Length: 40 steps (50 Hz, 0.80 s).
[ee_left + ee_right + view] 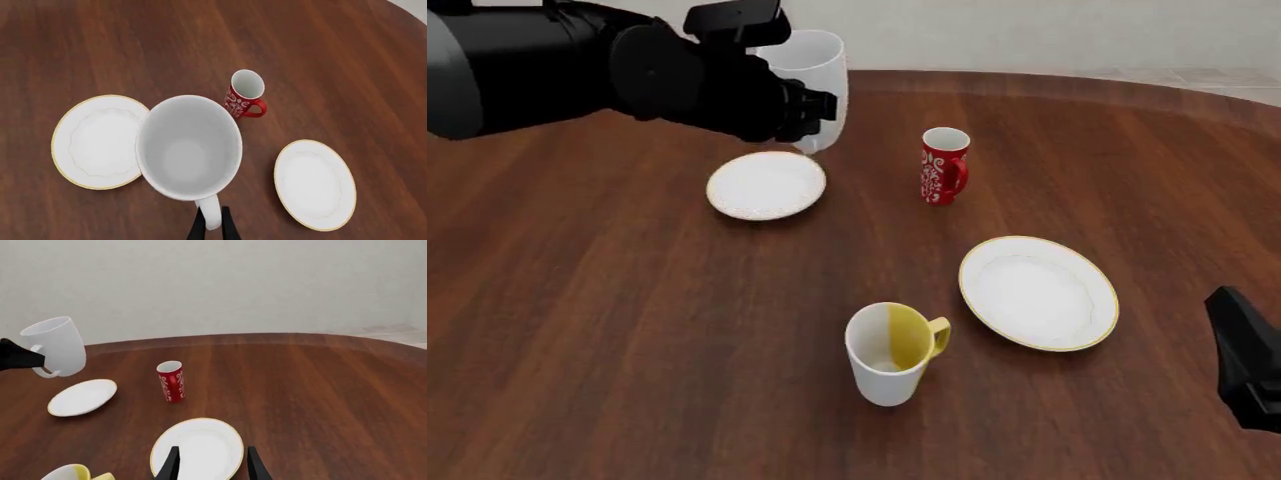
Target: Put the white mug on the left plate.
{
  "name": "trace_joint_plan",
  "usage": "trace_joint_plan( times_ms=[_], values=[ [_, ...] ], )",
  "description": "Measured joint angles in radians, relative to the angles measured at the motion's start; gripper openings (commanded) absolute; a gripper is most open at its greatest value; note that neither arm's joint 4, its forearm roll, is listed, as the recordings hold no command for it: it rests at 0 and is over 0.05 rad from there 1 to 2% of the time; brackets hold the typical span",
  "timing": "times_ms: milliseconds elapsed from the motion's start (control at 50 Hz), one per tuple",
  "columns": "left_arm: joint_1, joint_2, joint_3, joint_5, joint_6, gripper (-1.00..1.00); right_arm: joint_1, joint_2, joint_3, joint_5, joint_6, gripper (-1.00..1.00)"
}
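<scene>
My left gripper [212,227] has its jaws closed on the handle of the white mug [815,82], and I hold the mug up in the air, clear of the bench [627,330]. In the left wrist view I look straight down into its plain white bowl, mouth up, the handle pinched between my two dark fingers [197,229]. From the right wrist view the mug hangs tilted a little, above and just beyond the far edge of the left plate [766,185], not touching it. That plate lies flat on the wood toward the far left of the bench, with nothing on it. The small red patterned mug [942,165] stands upright to the right of the plate, near it but apart, its handle turned to the right. Nearer to me lies the larger plate with the gold-yellow rim [1038,292], and to its left, close by, stands the white mug with the yellow interior [892,352], upright, its yellow handle pointing toward that plate. My right gripper [212,467] hovers low over the near right of the bench with its jaws spread wide and nothing between them; the gold-rimmed plate shows between the fingertips.
</scene>
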Motion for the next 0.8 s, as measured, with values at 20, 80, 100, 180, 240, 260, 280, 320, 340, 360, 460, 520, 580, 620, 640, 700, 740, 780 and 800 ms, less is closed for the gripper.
trace_joint_plan(
  times_ms=[20,80,100,180,240,260,280,320,340,360,460,520,580,620,640,700,740,780,800],
  values=[
    [0.002,0.002,-0.004,0.004,0.002,-1.0,0.0,0.0,0.0,0.0,0.0,1.0],
    [0.007,0.009,-0.018,0.015,0.008,-1.0,0.0,0.001,0.0,-0.001,-0.001,1.0],
    [0.009,0.012,-0.022,0.019,0.01,-1.0,-0.001,0.001,0.0,-0.001,-0.001,1.0],
    [0.016,0.024,-0.041,0.033,0.02,-1.0,-0.001,0.001,0.0,-0.001,-0.002,1.0],
    [0.021,0.034,-0.053,0.043,0.027,-1.0,0.0,0.0,0.0,0.0,-0.003,1.0],
    [0.022,0.037,-0.058,0.046,0.028,-1.0,0.0,0.0,0.0,0.001,-0.004,1.0],
    [0.022,0.041,-0.062,0.049,0.029,-1.0,0.0,-0.001,0.0,0.001,-0.004,1.0],
    [0.024,0.048,-0.069,0.055,0.031,-1.0,0.0,-0.002,0.0,0.002,-0.006,1.0],
    [0.025,0.051,-0.073,0.058,0.032,-1.0,0.001,-0.003,0.0,0.003,-0.007,1.0],
    [0.026,0.054,-0.077,0.06,0.033,-1.0,0.001,-0.004,0.0,0.004,-0.008,1.0],
    [0.039,0.067,-0.094,0.068,0.036,-1.0,0.002,-0.007,0.0,0.006,-0.011,1.0],
    [0.048,0.074,-0.104,0.073,0.04,-1.0,0.003,-0.007,0.0,0.006,-0.013,1.0],
    [0.057,0.08,-0.116,0.077,0.042,-1.0,0.003,-0.004,0.0,0.004,-0.015,1.0],
    [0.064,0.085,-0.123,0.08,0.042,-1.0,0.004,-0.002,0.0,0.003,-0.017,1.0],
    [0.068,0.087,-0.126,0.08,0.042,-1.0,0.004,-0.002,0.0,0.003,-0.018,1.0],
    [0.078,0.094,-0.135,0.083,0.042,-1.0,0.005,0.0,0.0,0.002,-0.021,1.0],
    [0.086,0.099,-0.141,0.085,0.043,-1.0,0.004,0.001,0.0,0.002,-0.022,1.0],
    [0.093,0.102,-0.146,0.087,0.045,-1.0,0.004,0.002,0.0,0.002,-0.023,1.0],
    [0.097,0.104,-0.149,0.088,0.046,-1.0,0.004,0.003,0.0,0.002,-0.024,1.0]
  ],
)
